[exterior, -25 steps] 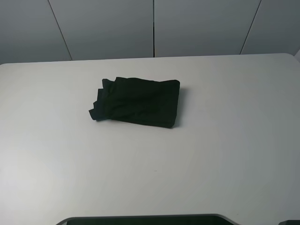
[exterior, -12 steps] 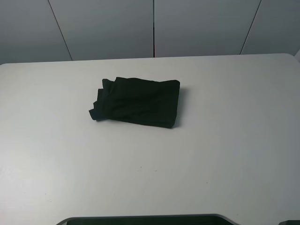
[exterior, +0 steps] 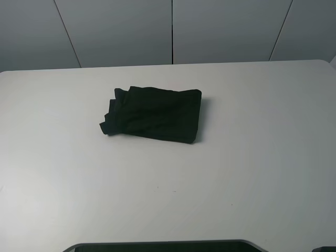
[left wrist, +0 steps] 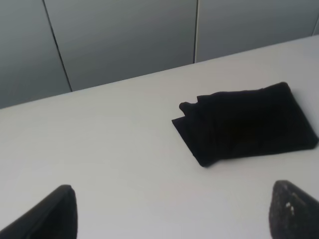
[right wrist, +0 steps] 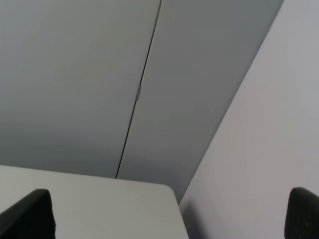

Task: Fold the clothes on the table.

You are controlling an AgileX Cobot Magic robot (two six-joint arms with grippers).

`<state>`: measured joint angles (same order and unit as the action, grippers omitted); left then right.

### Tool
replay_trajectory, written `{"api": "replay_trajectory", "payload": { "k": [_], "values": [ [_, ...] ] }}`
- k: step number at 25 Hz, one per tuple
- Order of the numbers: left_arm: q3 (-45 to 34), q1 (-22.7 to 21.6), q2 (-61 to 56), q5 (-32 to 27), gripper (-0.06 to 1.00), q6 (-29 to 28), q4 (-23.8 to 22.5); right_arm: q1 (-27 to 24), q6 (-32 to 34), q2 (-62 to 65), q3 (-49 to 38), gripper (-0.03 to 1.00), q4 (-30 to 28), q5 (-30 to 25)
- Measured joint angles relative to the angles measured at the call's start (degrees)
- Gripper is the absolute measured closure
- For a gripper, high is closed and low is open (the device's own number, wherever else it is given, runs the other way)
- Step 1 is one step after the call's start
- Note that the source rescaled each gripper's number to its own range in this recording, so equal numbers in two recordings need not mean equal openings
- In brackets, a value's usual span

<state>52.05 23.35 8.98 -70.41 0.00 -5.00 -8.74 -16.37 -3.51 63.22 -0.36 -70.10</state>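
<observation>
— Both arms are out of the high view; we see only the clothes (exterior: 152, 114), a compact black bundle lying toward the far middle of the table (exterior: 252, 173), with looser layers poking out at its left end

— Our worry there: those stepped layers could slip open if anything drags across them

— From the left wrist, we see the left gripper (left wrist: 172, 214) with jaws spread wide, empty, well short of the bundle (left wrist: 246, 122)

— A careless sweep forward could snag that ragged edge

— The right gripper (right wrist: 169, 214) is wide apart too, facing the grey wall panels (right wrist: 99, 74); we can't judge its clearance from the cloth
</observation>
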Motion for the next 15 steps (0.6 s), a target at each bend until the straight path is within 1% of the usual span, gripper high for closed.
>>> {"api": "replay_trajectory", "payload": {
  "k": [3, 6, 11, 13, 15],
  "values": [
    [-1.7, 0.0, 0.0, 0.0, -0.05, 3.17, 2.34, 0.0, -0.26, 1.54, -5.42, -0.03, 2.53, 0.12],
    [-6.1, 0.0, 0.0, 0.11, -0.05, 5.82, 4.64, 0.0, -0.36, 3.17, -11.75, -0.03, 5.31, -0.07],
    [-15.1, 0.0, 0.1, 0.11, -0.05, 7.74, 5.42, 0.0, 0.46, 3.42, -18.29, -0.03, 8.81, -0.25],
    [-17.66, 0.0, 0.1, 1.13, -0.05, 8.19, 5.57, 0.0, 0.69, 3.42, -19.88, -0.03, 10.35, -0.25],
    [-19.74, 0.0, 0.0, 3.37, -0.05, 8.88, 6.4, 0.0, 0.81, 3.42, -21.52, -0.03, 11.11, -0.25]
  ]
}}
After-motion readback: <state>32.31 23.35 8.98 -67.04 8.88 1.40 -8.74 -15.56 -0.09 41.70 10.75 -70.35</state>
